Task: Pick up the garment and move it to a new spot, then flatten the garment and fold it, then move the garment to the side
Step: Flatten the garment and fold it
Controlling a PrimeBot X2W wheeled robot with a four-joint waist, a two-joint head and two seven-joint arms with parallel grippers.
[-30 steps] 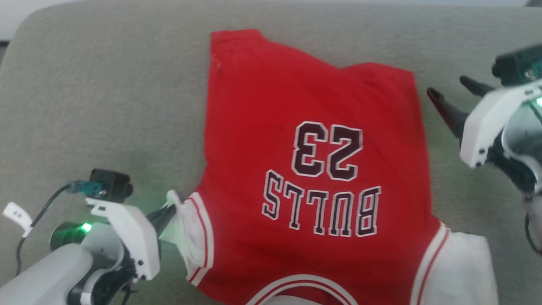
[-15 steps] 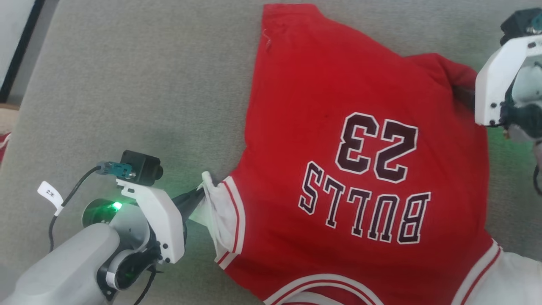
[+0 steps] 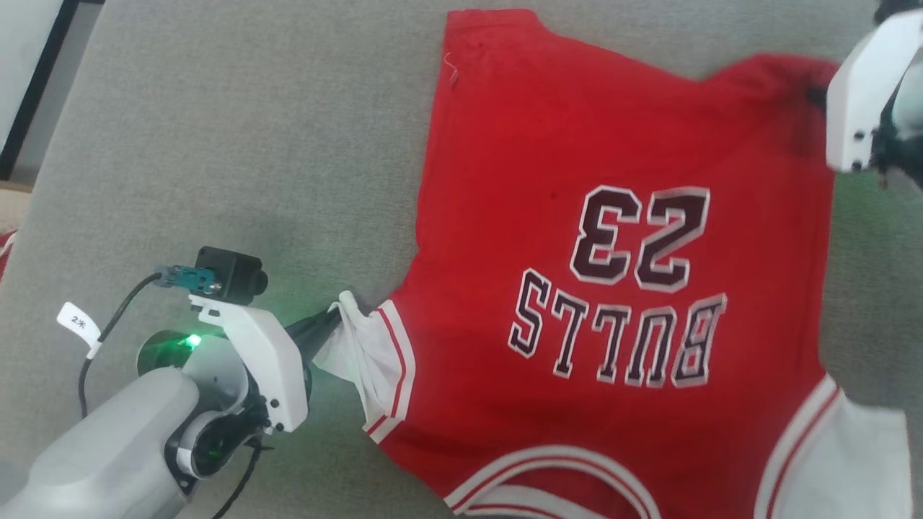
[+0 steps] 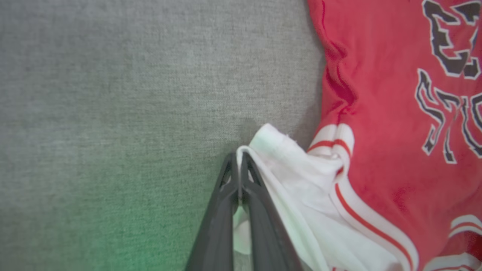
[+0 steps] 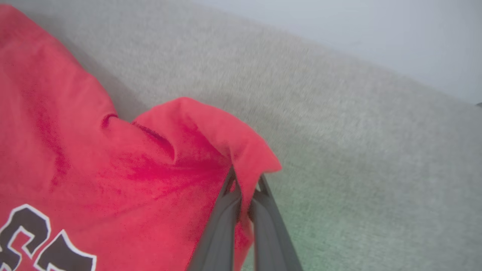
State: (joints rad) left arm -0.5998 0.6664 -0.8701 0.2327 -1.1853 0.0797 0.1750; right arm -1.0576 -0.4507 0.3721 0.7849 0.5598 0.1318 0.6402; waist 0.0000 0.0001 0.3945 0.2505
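Note:
The garment (image 3: 613, 216) is a red jersey T-shirt with a black 23 and BULLS lettering, spread on a grey cushion with its collar toward me. My left gripper (image 3: 333, 324) is shut on the edge of the garment's white sleeve (image 4: 297, 180) at the lower left; the pinch shows clearly in the left wrist view, where the gripper (image 4: 239, 160) grips white cloth. At the upper right my right gripper (image 5: 243, 192) is shut on a red hem corner (image 5: 226, 131) of the garment, lifting it slightly. Its white housing (image 3: 862, 94) hides the fingertips in the head view.
The grey fabric cushion (image 3: 216, 144) extends well to the left of the garment. A dark frame edge and pale floor (image 3: 29, 72) show at the far left. A pale wall (image 5: 376, 34) lies beyond the cushion's far edge.
The head camera shifted, moving the whole scene. My right gripper, open beside the shirt a second ago, has shut on the red hem corner and pulled it outward. The left still holds the sleeve.

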